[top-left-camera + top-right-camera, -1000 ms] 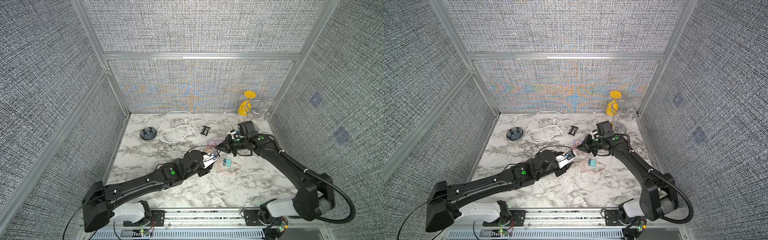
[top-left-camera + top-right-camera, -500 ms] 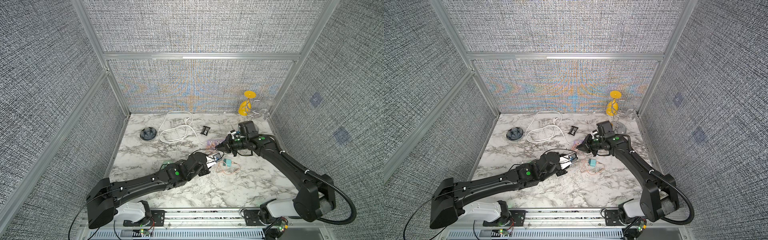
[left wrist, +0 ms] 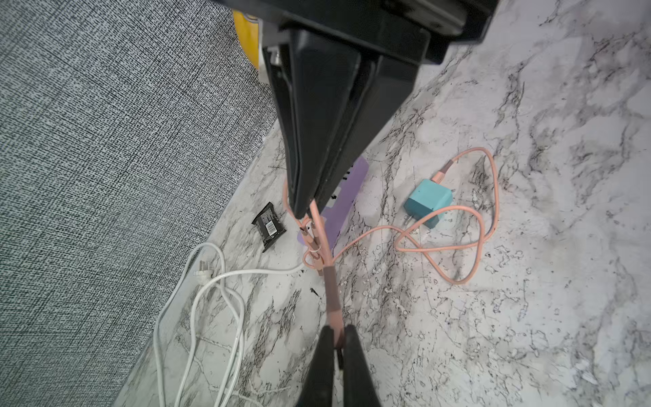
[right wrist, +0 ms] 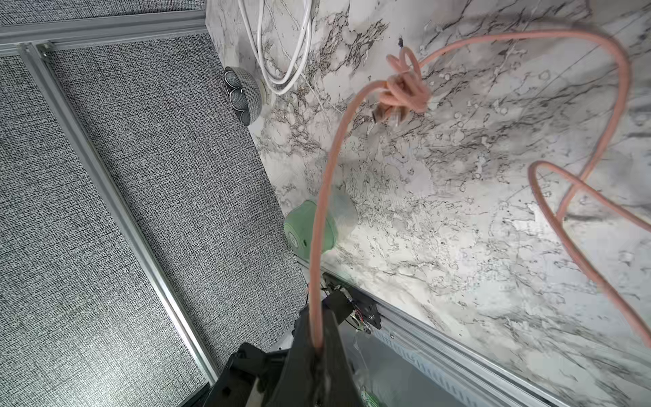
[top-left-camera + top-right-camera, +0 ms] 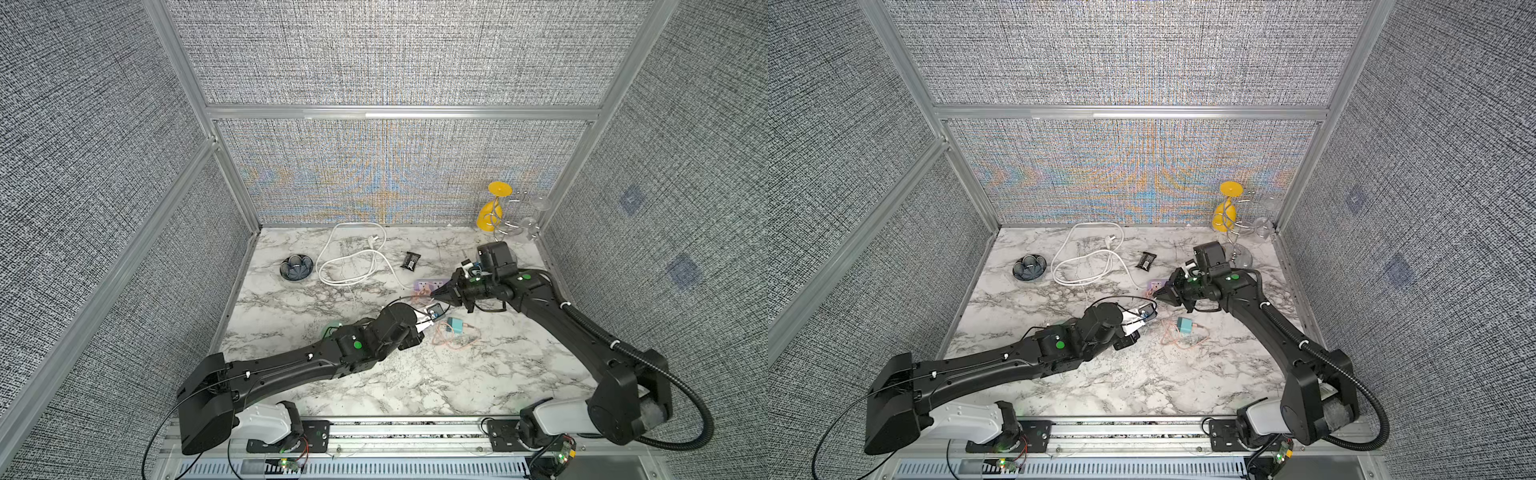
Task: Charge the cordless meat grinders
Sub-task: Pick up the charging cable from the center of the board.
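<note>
Pink cable (image 3: 440, 246) is what both pincers hold. The left pincer (image 3: 338, 333) is clamped narrow on a thick sleeved stretch of it. The right pincer (image 3: 304, 211), jaws together, pinches it a little farther along. A knot of plug ends hangs between the two, above the counter (image 5: 415, 374). The rest of the cable lies in loose loops on the marble and runs into the teal cube charger (image 5: 455, 325), just right of the left arm's tip in both top views.

The meat grinder (image 4: 310, 230), mint green, stands on the left half of the counter, towards the near side. In a top view only a green sliver of it shows behind the left arm. What its clear cup holds I cannot tell.

The dark petal-shaped bowl (image 5: 296, 268) sits far left, its lobed inside turned up. In the far right corner a wire stand (image 5: 511, 224) carries a yellow goblet (image 5: 490, 214) and clear glasses (image 5: 540, 204).

The black packet (image 3: 269, 225) bears a white barcode sticker, with print too small to read. It lies just beyond the purple power strip (image 3: 347, 197), right of the coiled white cable (image 5: 353, 257).

A second ago the left pincer's jaws stood partly apart around the cable. They have since closed on it, and the left arm has shifted slightly, uncovering that green sliver. The right arm, its grip and the charger are where they were.
</note>
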You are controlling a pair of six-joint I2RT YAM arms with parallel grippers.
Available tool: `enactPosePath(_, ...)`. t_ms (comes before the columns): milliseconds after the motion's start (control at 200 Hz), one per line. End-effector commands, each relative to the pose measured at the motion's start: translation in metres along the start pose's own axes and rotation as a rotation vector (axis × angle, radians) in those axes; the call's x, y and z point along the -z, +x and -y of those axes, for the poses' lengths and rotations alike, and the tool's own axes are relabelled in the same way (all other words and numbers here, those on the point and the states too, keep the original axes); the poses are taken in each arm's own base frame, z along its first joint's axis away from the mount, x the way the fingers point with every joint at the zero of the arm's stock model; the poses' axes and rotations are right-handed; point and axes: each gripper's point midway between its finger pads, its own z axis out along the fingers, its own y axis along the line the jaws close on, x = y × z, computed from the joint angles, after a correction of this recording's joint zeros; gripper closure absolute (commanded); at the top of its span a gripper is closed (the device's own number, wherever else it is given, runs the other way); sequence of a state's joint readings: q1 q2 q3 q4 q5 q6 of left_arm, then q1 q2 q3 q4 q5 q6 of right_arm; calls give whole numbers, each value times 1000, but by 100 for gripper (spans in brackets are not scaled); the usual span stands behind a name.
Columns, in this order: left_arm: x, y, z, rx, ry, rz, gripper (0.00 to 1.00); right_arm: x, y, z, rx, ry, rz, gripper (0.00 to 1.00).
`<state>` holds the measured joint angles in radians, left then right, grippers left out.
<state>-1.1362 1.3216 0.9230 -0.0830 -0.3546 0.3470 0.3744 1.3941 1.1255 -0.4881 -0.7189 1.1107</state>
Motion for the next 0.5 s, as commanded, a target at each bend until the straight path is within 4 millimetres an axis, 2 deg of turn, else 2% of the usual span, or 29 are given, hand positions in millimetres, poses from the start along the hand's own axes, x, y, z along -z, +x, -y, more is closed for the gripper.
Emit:
enactPosePath(0,0,0,-8,20,-40,-8,61,1,5,-4,11,-18,-21,100)
enactPosePath(40,1,2,-9,19,-48,-12,52,1,5,-5,10,-19,-21,100)
enactPosePath(140,2,6,-10,10,-59,-15,47,2,5,-6,13,-19,-18,100)
enactPosePath(270,3,9,-11,1,-67,-23,50,1,5,-3,11,-13,-18,100)
enactPosePath(495,4,7,-11,-1,-63,-15,62,0,5,-2,10,-13,-20,100)
